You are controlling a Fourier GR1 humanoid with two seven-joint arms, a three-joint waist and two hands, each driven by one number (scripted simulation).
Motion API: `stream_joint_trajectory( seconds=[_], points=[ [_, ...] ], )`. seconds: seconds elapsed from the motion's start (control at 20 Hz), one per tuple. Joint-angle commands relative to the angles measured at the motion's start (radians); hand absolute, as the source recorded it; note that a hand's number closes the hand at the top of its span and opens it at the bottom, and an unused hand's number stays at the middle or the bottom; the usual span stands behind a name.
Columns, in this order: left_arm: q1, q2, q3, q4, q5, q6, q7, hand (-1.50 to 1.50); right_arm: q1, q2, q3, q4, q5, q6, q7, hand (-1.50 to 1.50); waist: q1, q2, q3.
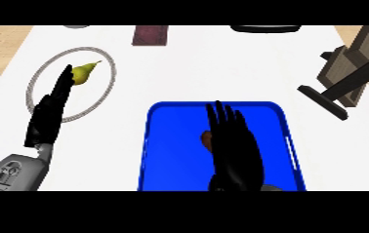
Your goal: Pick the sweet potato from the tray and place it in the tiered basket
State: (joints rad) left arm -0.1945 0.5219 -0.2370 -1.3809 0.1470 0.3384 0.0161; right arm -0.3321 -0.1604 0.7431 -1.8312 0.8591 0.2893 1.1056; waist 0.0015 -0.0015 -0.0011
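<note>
Over the blue rectangular tray, the right hand's black fingers stretch straight and close together, holding nothing, covering most of the brownish sweet potato that peeks out at their left edge. It looks firm, fairly heavy and uneven; gripping across its middle seems best. The left hand rests open beside the wire-rimmed basket holding a yellow-green pear.

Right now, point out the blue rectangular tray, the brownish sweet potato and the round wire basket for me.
Blue rectangular tray (173, 144): head view, bare floor left of centre.
Brownish sweet potato (205, 139): head view, sliver showing beside the right hand.
Round wire basket (37, 76): head view, left rim.
</note>
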Motion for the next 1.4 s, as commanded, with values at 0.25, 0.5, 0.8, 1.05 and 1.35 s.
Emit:
stream_joint_trajectory(
  seconds=[0.25,0.5,0.8,1.05,1.35],
  points=[
    [0.045,-0.001,0.025,-0.038,-0.031,-0.028,-0.011,0.00,0.034,0.068,0.036,0.081,0.149,0.102,0.095,-1.50,0.002,0.000,0.001],
    [0.032,-0.033,0.029,-0.036,-0.063,-0.016,0.010,0.00,0.106,0.093,0.098,0.056,0.271,0.097,0.098,-1.50,-0.002,-0.001,0.001],
    [0.044,-0.035,0.055,-0.094,-0.066,-0.044,0.057,0.00,0.115,0.141,0.051,0.047,0.325,0.179,0.063,-1.50,0.000,-0.001,0.001],
    [0.067,-0.106,0.026,-0.078,-0.136,0.009,0.041,0.00,0.160,0.158,0.032,0.104,0.375,0.126,0.025,-1.50,-0.001,0.000,0.001],
    [-0.012,-0.115,0.064,-0.043,-0.157,-0.035,0.072,0.00,0.229,0.139,-0.021,0.040,0.393,0.176,-0.030,-1.50,-0.007,0.001,0.001]
  ],
)
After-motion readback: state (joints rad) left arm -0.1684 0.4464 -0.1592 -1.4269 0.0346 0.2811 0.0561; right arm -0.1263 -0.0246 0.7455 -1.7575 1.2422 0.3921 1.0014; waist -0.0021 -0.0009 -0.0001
